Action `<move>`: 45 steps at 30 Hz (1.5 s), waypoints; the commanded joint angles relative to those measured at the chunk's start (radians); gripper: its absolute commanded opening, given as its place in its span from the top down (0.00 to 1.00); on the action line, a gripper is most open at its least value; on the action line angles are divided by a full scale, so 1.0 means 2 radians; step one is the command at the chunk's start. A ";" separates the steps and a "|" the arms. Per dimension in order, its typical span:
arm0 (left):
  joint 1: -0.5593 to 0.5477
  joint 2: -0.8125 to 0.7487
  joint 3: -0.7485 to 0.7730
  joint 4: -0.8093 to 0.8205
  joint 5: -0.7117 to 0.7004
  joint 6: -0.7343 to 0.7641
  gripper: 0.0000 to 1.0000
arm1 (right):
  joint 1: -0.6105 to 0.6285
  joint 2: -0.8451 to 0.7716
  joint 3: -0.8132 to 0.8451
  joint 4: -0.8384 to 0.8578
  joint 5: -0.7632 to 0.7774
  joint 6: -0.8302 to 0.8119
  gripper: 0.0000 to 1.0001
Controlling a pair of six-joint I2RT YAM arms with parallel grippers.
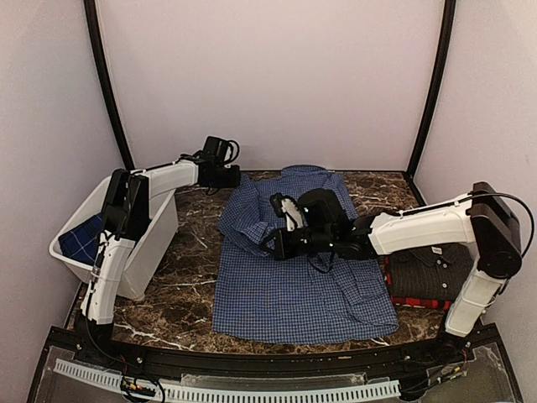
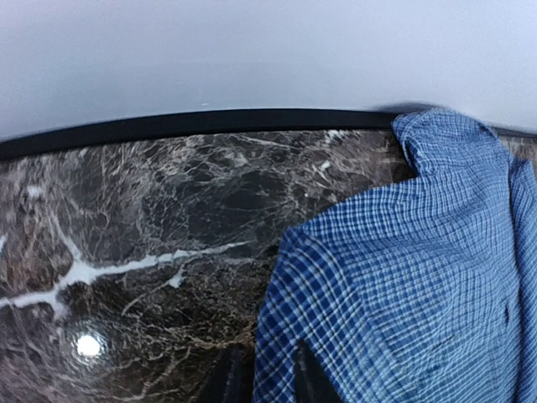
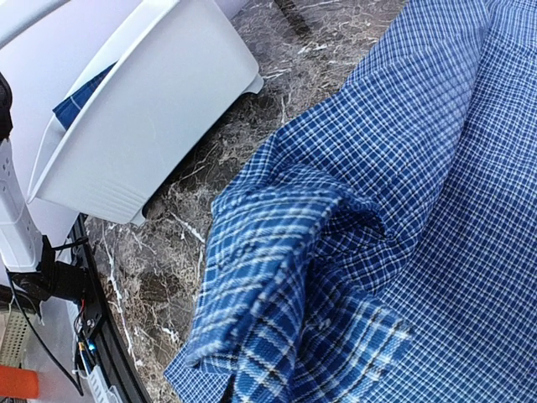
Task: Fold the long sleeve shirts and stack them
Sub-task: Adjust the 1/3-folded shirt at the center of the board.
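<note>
Top view: the blue-check shirt [image 1: 294, 294] lies spread at table centre, and the right gripper [image 1: 275, 242] is closed on a gathered fold at its left side. Carry that fold across level, keeping its edge straight and the body flat. Left wrist view: the left gripper [image 2: 267, 382] stands narrowly parted, the shirt's upper edge between its jaws; a pinch cannot be confirmed. Right wrist view: bunched cloth hides the fingers.

The blue-and-white check shirt [image 1: 294, 294] is thin woven cloth, matt and creased; the surface [image 1: 189, 281] is dark veined stone, polished and glossy; the bin [image 1: 155, 243] at left is smooth white plastic; the black pinstripe shirt [image 1: 432, 267] at right is matt cloth.
</note>
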State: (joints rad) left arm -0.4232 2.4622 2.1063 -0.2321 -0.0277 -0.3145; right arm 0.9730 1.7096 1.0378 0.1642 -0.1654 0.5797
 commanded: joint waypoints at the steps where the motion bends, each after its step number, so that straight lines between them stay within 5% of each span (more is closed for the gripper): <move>1: 0.004 -0.006 0.045 -0.026 -0.009 -0.019 0.70 | -0.016 0.007 0.024 0.006 -0.011 -0.006 1.00; 4: 0.005 -0.009 0.068 -0.062 -0.001 -0.023 0.53 | -0.031 0.005 0.035 0.006 -0.021 -0.009 1.00; 9: 0.005 -0.049 0.066 -0.110 0.046 -0.040 0.47 | -0.052 0.009 0.066 -0.014 -0.021 -0.029 1.00; 13: 0.003 -0.106 0.011 -0.137 0.065 -0.059 0.47 | -0.068 0.016 0.090 -0.028 -0.023 -0.040 1.00; 25: -0.033 -0.364 -0.379 -0.060 0.107 -0.129 0.49 | -0.101 0.040 0.134 -0.023 -0.042 -0.052 1.00; 45: -0.192 -0.550 -0.657 -0.130 0.118 -0.248 0.62 | -0.109 0.050 0.180 -0.028 -0.051 -0.066 1.00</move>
State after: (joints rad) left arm -0.7589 1.4220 0.8669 -0.4530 0.1692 -0.7216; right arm 0.7628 1.7992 1.3441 0.0963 -0.2584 0.4644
